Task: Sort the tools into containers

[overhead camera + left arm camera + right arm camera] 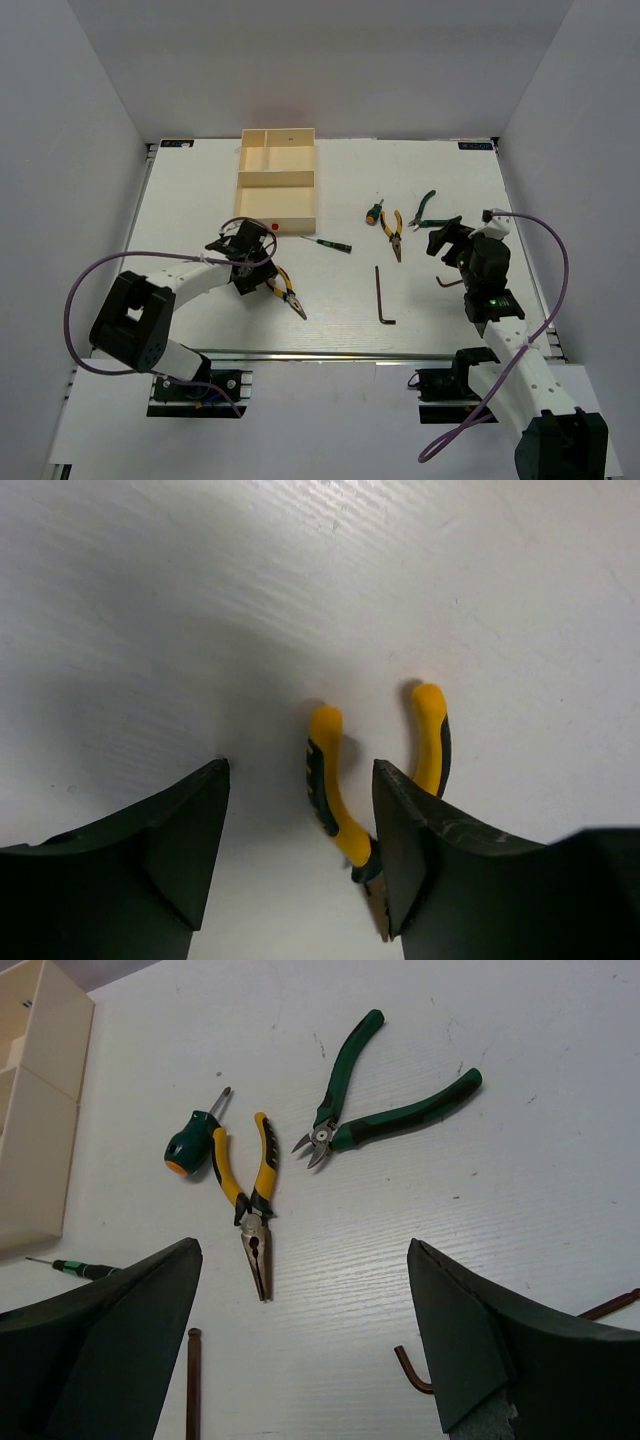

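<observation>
My left gripper [250,262] is open and low over yellow-handled pliers [285,290] at the front left. In the left wrist view one handle [330,780] lies between the fingers [400,840]. The pliers rest on the table. My right gripper [447,240] is open and empty above the table. Ahead of it lie a second pair of yellow pliers [250,1190], green pliers [385,1095] and a stubby screwdriver [190,1145]. A thin screwdriver [328,242] lies near the cream tray [241,180]. Two long hex keys lie nearer.
The tray's red dot [274,227] marks its near rim. White walls close the table at the back and both sides. Purple cables loop from both arms. The tray's corner shows in the right wrist view [40,1110].
</observation>
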### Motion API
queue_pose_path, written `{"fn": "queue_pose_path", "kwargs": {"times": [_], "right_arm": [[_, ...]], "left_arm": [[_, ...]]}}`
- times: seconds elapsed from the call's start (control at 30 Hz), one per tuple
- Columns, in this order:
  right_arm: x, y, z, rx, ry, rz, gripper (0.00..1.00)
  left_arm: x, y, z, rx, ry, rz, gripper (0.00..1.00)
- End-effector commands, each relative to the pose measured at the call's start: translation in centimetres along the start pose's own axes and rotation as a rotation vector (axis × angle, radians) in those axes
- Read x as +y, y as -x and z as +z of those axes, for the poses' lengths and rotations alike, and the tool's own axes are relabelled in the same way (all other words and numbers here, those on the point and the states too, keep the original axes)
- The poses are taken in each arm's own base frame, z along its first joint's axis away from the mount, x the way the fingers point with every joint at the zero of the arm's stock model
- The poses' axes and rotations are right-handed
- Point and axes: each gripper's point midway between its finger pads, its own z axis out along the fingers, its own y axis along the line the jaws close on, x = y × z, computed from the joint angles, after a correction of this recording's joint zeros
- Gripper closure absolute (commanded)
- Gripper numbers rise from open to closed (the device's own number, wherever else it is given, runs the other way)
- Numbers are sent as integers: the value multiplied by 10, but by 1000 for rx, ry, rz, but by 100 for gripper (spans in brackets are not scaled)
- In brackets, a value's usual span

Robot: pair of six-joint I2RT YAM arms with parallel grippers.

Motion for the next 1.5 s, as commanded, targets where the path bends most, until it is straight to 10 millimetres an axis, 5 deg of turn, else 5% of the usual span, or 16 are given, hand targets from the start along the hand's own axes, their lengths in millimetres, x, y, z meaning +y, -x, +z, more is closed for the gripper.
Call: {"fn": "queue_pose_path", "kwargs": {"times": [0.0, 0.2, 0.4, 0.77, 0.9, 1.27, 1.47], "right_arm": [[2, 9, 0, -40, 6, 21, 11], [1, 9, -1, -42, -3, 30, 11], [1, 7, -2, -49, 1, 40, 11], [-1, 10, -5, -60, -10, 44, 11], [-1, 9, -6, -59, -8, 48, 11], [-1, 8, -6, -55, -9, 54, 11], [-1, 10, -7, -57, -10, 56, 11]], "left_arm": [[28, -24, 17, 55, 145, 6, 32], [38, -39, 22, 74, 175, 19, 40], [40, -56, 23, 96, 172, 44, 61], [28, -56, 27, 98, 202, 113, 100], [17, -33, 11, 24, 175, 153, 100], [-47, 57, -76, -220, 24, 135, 100], [-82, 89, -92, -274, -13, 110, 100]]}}
